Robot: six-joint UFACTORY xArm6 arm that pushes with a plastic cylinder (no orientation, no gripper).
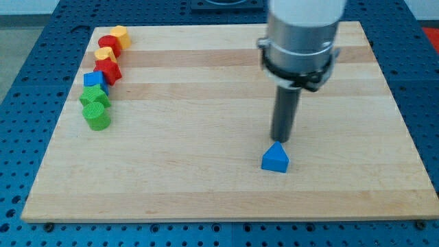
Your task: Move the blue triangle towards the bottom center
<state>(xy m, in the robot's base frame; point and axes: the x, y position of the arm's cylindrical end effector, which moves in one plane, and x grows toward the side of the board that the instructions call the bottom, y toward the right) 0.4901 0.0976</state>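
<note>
The blue triangle lies on the wooden board, right of the middle and toward the view's bottom. My tip stands directly above the triangle's upper point, touching or nearly touching it. The dark rod rises from there into the arm's grey cylinder at the view's top.
A column of blocks sits along the board's left edge: a yellow block, a red block, a small yellow block, a red star-like block, a blue cube, a green block and a green cylinder.
</note>
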